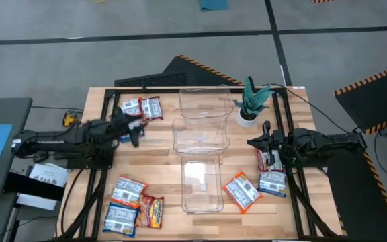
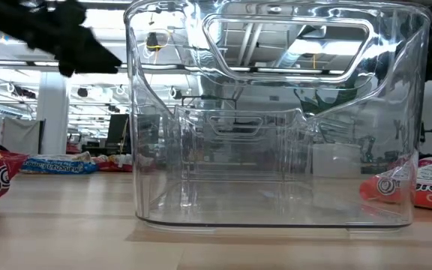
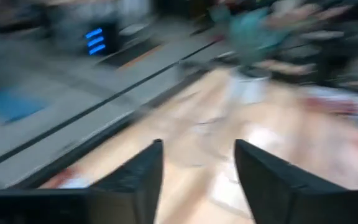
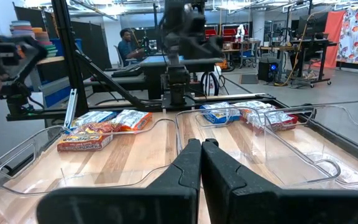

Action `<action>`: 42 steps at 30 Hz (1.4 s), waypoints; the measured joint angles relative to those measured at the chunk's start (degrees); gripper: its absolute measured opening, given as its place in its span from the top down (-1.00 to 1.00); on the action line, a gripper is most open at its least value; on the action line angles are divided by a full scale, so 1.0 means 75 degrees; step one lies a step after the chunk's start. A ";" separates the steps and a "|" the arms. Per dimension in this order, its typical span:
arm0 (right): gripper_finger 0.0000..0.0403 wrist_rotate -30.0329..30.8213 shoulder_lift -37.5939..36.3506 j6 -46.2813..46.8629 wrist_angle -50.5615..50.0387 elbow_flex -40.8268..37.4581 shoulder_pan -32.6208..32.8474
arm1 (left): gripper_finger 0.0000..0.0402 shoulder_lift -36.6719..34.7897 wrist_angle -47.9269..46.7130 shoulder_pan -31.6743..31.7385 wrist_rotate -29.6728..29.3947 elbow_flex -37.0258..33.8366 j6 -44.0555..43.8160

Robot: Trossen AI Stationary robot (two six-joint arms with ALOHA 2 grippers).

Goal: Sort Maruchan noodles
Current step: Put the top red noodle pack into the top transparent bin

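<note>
Maruchan noodle packets lie flat on the wooden table in groups: two at the far left (image 1: 142,107), several at the near left (image 1: 133,205), several at the near right (image 1: 250,188). One blue-and-white packet (image 1: 121,138) shows partly under my left arm. My left gripper (image 1: 137,131) hangs above the table left of the clear bins, open, with nothing between its fingers (image 3: 197,168). At the table's right side my right gripper (image 1: 254,142) is shut and empty (image 4: 201,155), pointing level toward the bins.
Three clear plastic bins stand in a row down the table's middle: far (image 1: 205,101), middle (image 1: 200,134), near (image 1: 201,185). A green plant in a white pot (image 1: 249,107) stands at the far right. A person sits in the room beyond the table (image 4: 128,43).
</note>
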 joint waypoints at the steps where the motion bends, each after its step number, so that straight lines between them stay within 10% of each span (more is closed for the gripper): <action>1: 0.81 0.0000 -0.0001 -0.0001 0.0002 -0.0002 0.0000 | -0.06 0.0421 -0.0459 0.0184 -0.0224 0.0418 -0.0151; 9: 0.81 0.0000 -0.0001 -0.0001 -0.0001 -0.0002 0.0001 | -0.29 0.3962 -0.3525 0.2383 0.0494 0.3207 -0.1093; 20: 0.81 0.0000 -0.0001 -0.0001 -0.0001 0.0001 0.0000 | -0.29 0.6914 -0.3497 0.3310 0.1512 0.3485 0.1312; 42: 0.81 0.0003 0.0001 -0.0001 -0.0004 -0.0002 0.0000 | -0.28 0.7889 -0.2809 0.3583 0.1006 0.3485 0.4490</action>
